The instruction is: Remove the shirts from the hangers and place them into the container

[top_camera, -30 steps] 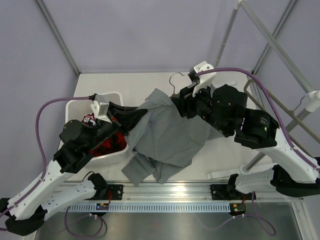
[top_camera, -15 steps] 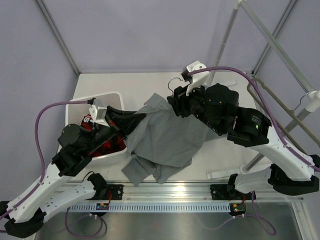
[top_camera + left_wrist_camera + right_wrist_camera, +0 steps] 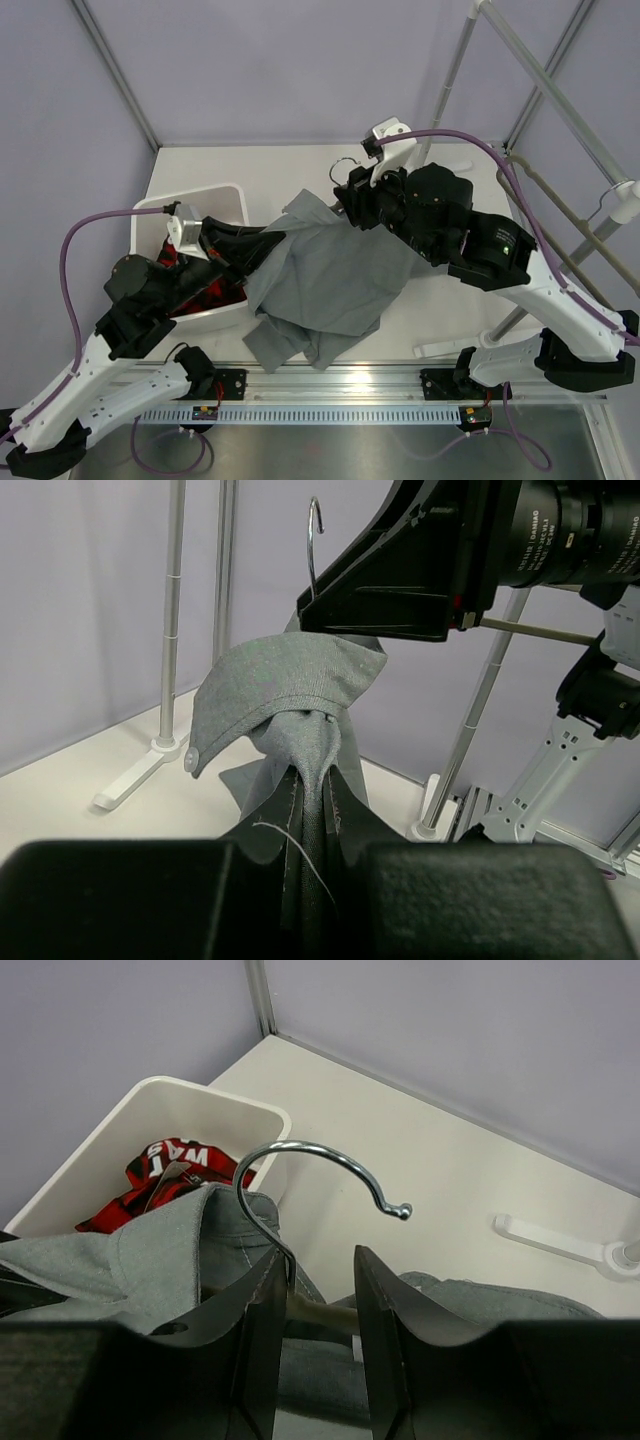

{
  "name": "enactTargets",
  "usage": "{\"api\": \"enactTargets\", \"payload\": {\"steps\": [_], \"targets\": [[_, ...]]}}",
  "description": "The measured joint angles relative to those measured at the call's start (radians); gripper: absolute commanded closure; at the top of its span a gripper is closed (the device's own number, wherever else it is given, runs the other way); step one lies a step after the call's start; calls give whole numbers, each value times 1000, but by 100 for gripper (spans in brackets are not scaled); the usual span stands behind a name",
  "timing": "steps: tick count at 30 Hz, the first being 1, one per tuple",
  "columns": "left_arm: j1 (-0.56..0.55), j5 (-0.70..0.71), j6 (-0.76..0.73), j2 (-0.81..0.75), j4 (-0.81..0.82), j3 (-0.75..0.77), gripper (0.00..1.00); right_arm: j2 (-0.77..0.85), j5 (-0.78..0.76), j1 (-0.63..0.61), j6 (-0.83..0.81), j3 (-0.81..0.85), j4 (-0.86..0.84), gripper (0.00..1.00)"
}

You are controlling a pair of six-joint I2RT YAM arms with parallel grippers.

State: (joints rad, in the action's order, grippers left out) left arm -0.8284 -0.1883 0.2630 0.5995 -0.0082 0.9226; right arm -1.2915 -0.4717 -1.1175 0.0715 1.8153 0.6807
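Observation:
The grey shirt hangs stretched between both arms above the table. My left gripper is shut on its front just below the collar; the cloth is pinched between the fingers. My right gripper is closing on the hanger at its neck, with the silver hook rising along the left finger and the beige bar crossing the gap. The plaid shirt lies in the white container at the left. A bare hanger hangs on the rack at the right.
Grey rack poles slant across the right side, with a foot on the table near the right arm's base. Another rack foot lies on the table beyond the hook. The shirt's hem trails to the table's near edge.
My right gripper has moved a little left. The left arm has drawn back toward the near left, pulling the shirt's collar toward the container.

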Motion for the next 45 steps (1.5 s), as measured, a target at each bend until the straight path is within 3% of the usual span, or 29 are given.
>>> {"api": "enactTargets", "payload": {"steps": [3,4,5,6,9,12,18,22,26,27,30,45], "targets": [[0,0,0,0,-4,0,100,-7,25,8,7,-17,-16,100],[0,0,0,4,-6,0,99,-13,36,8,11,-20,-22,100],[0,2,0,5,-10,0,91,-16,37,11,14,-23,-23,100],[1,4,0,5,-14,0,68,-18,44,16,16,-26,-26,100],[1,5,5,5,-9,0,40,-21,45,21,16,-26,-24,100],[1,5,18,-8,-1,0,38,-21,34,23,13,-23,-16,100],[1,6,39,-40,-19,-16,39,-35,-11,25,-14,52,29,100],[1,10,56,-78,-45,-67,49,-38,-39,26,-33,102,48,100],[1,31,69,-91,-98,-88,76,-37,-70,26,-44,116,57,100],[1,43,66,-97,-121,-88,87,-37,-81,26,-50,116,63,100],[1,66,68,-114,-151,-88,97,-35,-132,26,-66,105,71,100],[0,179,70,-254,-256,-121,100,0,-361,132,-2,-42,48,100]]}}
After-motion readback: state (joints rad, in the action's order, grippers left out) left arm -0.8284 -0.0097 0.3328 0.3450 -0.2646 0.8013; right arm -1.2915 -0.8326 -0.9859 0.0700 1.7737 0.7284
